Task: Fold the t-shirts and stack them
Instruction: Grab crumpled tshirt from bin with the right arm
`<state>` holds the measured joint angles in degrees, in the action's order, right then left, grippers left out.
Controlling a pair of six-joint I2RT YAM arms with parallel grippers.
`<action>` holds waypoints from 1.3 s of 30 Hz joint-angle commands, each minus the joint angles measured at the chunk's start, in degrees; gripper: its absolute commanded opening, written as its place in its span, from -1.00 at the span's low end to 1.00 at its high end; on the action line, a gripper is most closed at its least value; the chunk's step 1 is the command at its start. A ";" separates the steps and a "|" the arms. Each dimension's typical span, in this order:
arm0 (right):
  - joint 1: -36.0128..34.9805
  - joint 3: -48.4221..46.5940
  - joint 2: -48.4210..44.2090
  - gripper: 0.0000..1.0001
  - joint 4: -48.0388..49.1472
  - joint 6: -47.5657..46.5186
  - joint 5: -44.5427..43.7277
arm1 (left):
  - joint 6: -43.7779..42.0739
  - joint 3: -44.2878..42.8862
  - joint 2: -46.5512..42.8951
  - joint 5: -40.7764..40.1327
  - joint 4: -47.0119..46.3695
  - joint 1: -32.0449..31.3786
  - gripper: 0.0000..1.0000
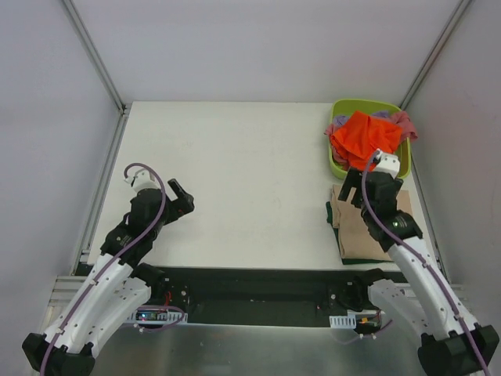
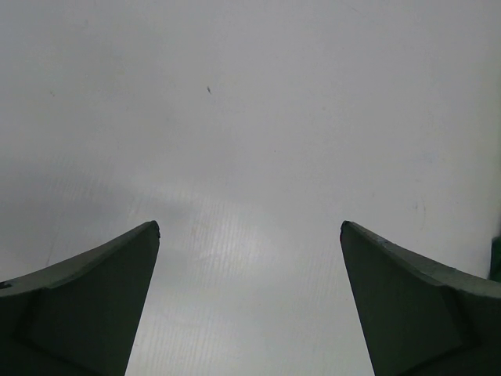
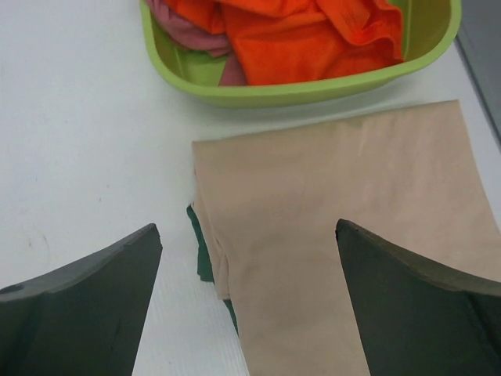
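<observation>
Since orange t-shirt (image 3: 305, 35) lies in tub (image 3: 313, 92) just far of right pincer (image 3: 246, 229), that arm is nearer; left pincer (image 2: 250, 227) sits well left. Both stand apart, empty.

Lime-green tub (image 1: 338, 166) sits in the far right corner of the white desk (image 1: 250, 180), tight by the right wall (image 1: 462, 117). Pale walls stand on three sides, metal rails (image 1: 92, 53) slanting up the back corners.
</observation>
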<state>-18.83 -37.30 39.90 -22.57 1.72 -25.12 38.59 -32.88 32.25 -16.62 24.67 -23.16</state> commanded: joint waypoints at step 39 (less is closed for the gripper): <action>-1.71 -68.78 50.30 -0.99 -2.31 -23.07 2.62 | -1.68 4.05 -1.22 1.68 -5.15 0.48 0.98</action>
<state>-12.69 -106.41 101.75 -30.92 -14.68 -21.17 36.86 -29.10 31.48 -16.51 21.67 -23.16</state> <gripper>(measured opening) 0.036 0.990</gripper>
